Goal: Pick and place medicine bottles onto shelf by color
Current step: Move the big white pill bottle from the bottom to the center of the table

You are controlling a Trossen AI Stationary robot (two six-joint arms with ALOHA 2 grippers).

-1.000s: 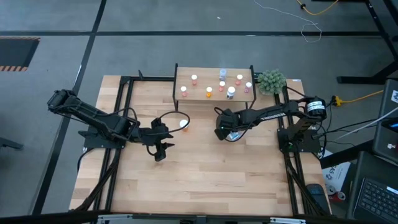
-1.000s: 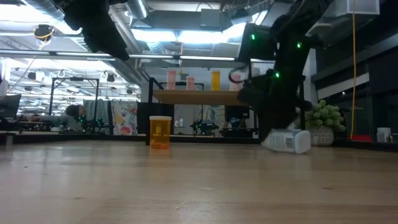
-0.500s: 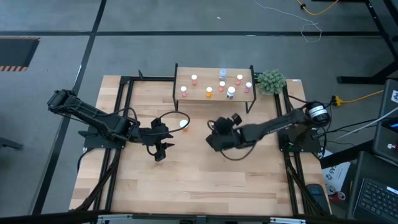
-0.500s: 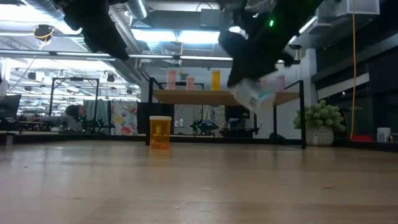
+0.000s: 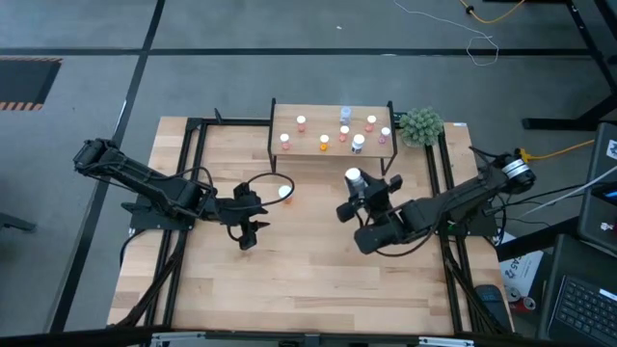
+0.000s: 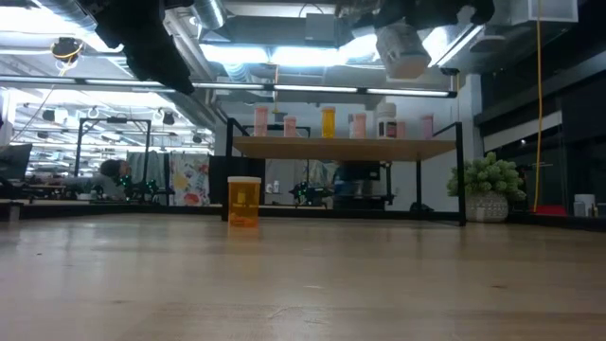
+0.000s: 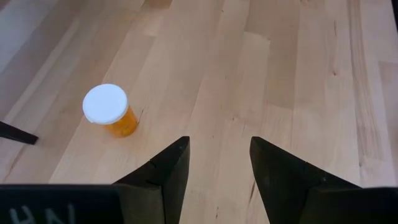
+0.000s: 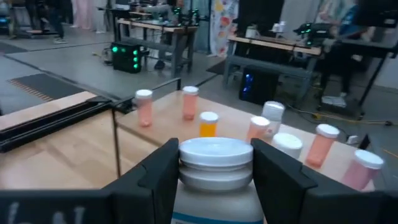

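Note:
My right gripper (image 5: 364, 193) is shut on a white bottle with a white cap (image 5: 353, 176), high above the table and in front of the shelf; the bottle also shows in the low view (image 6: 401, 47). The shelf (image 5: 318, 117), a light-wood board on black legs (image 6: 341, 148), carries several small pink, orange and white bottles standing upright. An orange bottle (image 5: 283, 192) stands on its base on the table, left of the shelf's front (image 6: 243, 201). My left gripper (image 7: 217, 146) is open and empty above the table, with the orange bottle (image 7: 109, 111) ahead of it. My right gripper pinches the white bottle's upper part, at and just below the cap (image 8: 215, 177), between its two fingers (image 8: 163, 171). The fingers come level from the table's near side and point toward the shelf. The bottle stands upright, cap up, lifted clear of the table.
A green bushy plant (image 5: 420, 125) stands at the shelf's right end (image 6: 490, 185). Black frame rails run along the table's left and right sides (image 5: 188, 154). Bare wood lies between the arms and the near edge (image 5: 308, 280).
My right gripper has risen with the white bottle, swinging first toward the table's near edge, then back toward the shelf. The bottle, which lay on its side on the table, is now lifted clear and turned upright.

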